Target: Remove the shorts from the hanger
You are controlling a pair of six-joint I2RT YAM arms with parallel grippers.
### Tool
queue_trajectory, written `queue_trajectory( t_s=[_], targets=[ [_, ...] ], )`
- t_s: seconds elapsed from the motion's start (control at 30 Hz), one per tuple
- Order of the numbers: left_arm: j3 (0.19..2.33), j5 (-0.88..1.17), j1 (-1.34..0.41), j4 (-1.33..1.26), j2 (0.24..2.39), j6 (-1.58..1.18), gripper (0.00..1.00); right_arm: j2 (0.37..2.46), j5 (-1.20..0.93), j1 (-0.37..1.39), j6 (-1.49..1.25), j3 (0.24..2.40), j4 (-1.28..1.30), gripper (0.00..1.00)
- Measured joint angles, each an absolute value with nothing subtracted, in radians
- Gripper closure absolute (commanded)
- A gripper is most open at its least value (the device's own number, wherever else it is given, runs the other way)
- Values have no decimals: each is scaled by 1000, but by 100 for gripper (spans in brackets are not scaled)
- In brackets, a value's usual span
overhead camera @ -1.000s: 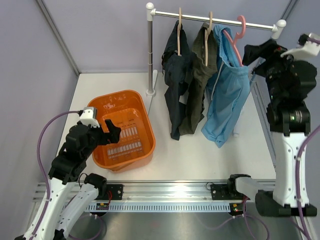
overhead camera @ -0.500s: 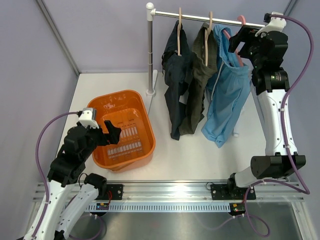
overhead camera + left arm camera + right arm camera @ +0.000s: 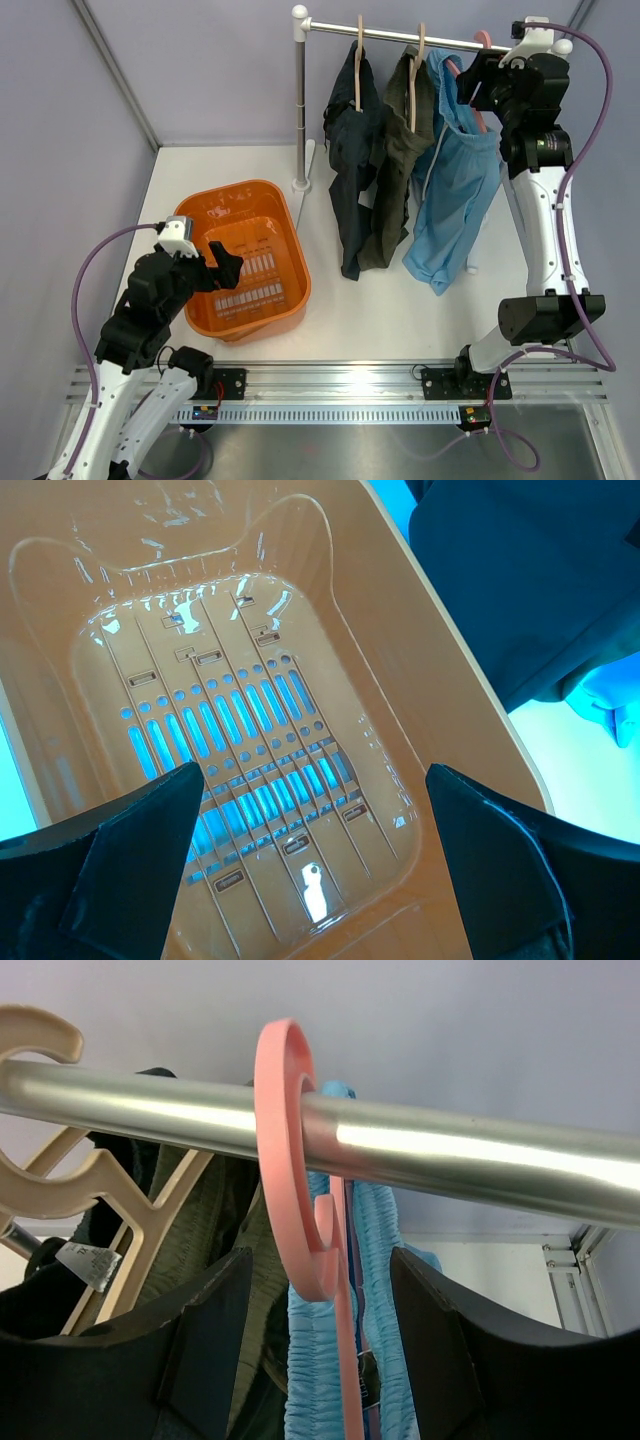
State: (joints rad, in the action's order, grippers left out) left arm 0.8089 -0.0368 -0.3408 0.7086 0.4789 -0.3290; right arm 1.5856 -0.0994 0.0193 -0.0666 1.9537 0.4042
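Note:
Three pairs of shorts hang on the metal rail [image 3: 430, 38]: dark navy [image 3: 352, 150] on a beige hanger, olive green [image 3: 398, 150] on a beige hanger, light blue [image 3: 455, 190] on a pink hanger [image 3: 470, 85]. My right gripper [image 3: 478, 80] is open high at the rail, its jaws on either side of the pink hanger's neck [image 3: 345, 1340] and the blue waistband [image 3: 320, 1400]. The pink hook [image 3: 285, 1150] is over the rail [image 3: 400, 1145]. My left gripper [image 3: 225, 262] is open and empty over the orange basket [image 3: 285, 215].
The orange basket [image 3: 440, 710] is empty, with a slotted floor. Navy cloth [image 3: 530, 570] shows beyond its rim in the left wrist view. The rack's post [image 3: 300, 110] stands behind the basket. Purple walls close the table at the back and sides.
My right arm has swung left and down from the right edge to the rail, bringing its open jaws around the pink hanger. The left arm has barely moved.

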Motion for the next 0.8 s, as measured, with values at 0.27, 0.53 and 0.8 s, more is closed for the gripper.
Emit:
queue_trajectory(
  t_s=[0.27, 0.53, 0.8],
  targets=[
    [809, -37, -341, 709, 479, -329, 1, 1596, -99, 19, -49, 1949, 410, 36],
    [809, -37, -341, 709, 478, -329, 1, 1648, -100, 19, -53, 1950, 414, 42],
    [809, -37, -341, 709, 478, -329, 1, 1679, -99, 19, -57, 1959, 430, 57]
  ],
)
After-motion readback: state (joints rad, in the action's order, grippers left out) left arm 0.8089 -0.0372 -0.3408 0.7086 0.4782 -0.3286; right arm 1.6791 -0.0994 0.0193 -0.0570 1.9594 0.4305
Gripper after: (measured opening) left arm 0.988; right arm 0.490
